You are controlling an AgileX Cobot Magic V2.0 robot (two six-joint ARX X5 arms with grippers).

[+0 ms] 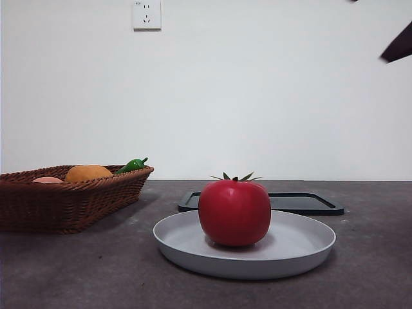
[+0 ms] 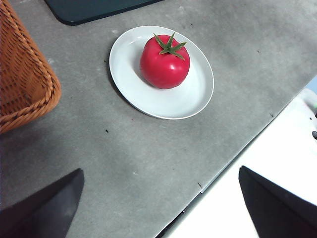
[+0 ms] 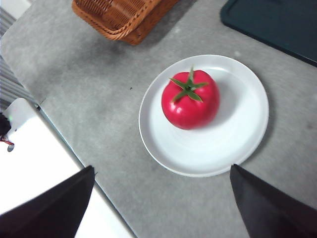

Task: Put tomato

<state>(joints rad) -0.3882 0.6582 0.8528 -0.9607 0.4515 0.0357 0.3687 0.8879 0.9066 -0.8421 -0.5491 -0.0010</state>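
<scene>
One tomato (image 1: 234, 213) sits on one white plate (image 1: 302, 248).

The round glossy tomato (image 1: 234, 213) is deep red, topped by a dark green spiky calyx (image 1: 235, 176). It sits on a plain pale grey-white round plate (image 1: 302, 248) — no pattern on it. The flat rectangular tray (image 1: 309, 203) behind is very dark, near black with a teal cast. The woven wicker basket (image 1: 64, 203) is reddish brown — its weave shows as ribbed rows. Inside it show an orange round fruit (image 1: 88, 172), a small bright green pepper (image 1: 132, 165) and a pale pinkish piece (image 1: 47, 180). The tabletop (image 1: 77, 270) is mottled grey, the wall (image 1: 270, 90) white.
</scene>
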